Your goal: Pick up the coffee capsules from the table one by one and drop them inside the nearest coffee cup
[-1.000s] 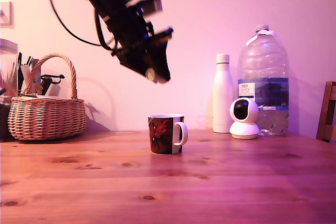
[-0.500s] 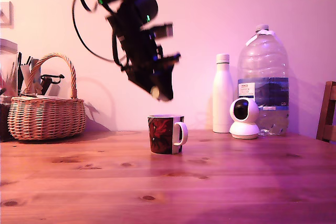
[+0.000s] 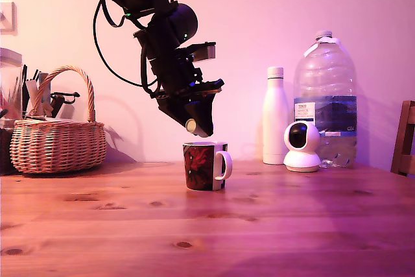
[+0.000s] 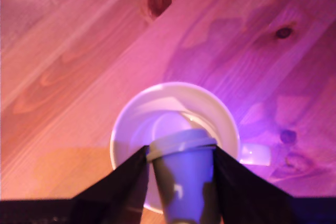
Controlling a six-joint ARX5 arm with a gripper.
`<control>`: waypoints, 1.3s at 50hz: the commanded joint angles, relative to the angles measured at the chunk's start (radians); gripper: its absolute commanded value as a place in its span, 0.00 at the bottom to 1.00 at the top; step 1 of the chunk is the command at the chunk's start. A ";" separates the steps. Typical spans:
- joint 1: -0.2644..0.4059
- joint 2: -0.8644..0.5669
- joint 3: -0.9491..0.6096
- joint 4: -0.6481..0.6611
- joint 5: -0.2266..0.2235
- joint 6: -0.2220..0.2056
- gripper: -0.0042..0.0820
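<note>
Your gripper (image 3: 198, 125) is clamped on a coffee capsule (image 4: 182, 174), one black finger (image 4: 126, 182) pressed to each side of it. It hangs directly over the coffee cup (image 3: 203, 165), tips just above the rim and apart from it. In the wrist view the capsule's flanged end sits over the cup's white interior (image 4: 157, 108). In the exterior view, the cup stands on the table (image 3: 272, 225), handle at 3 o'clock; wicker basket (image 3: 57, 141) lies toward 9 o'clock of it, white bottle (image 3: 275, 116) and round camera (image 3: 302, 146) toward 3 o'clock.
</note>
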 commanded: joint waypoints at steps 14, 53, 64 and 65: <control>0.000 0.027 0.008 0.029 0.002 0.008 0.38; -0.009 -0.019 0.008 0.074 -0.006 0.002 0.75; -0.013 -0.078 0.007 0.028 0.003 0.005 0.02; -0.013 -0.082 0.007 0.026 0.005 0.005 0.02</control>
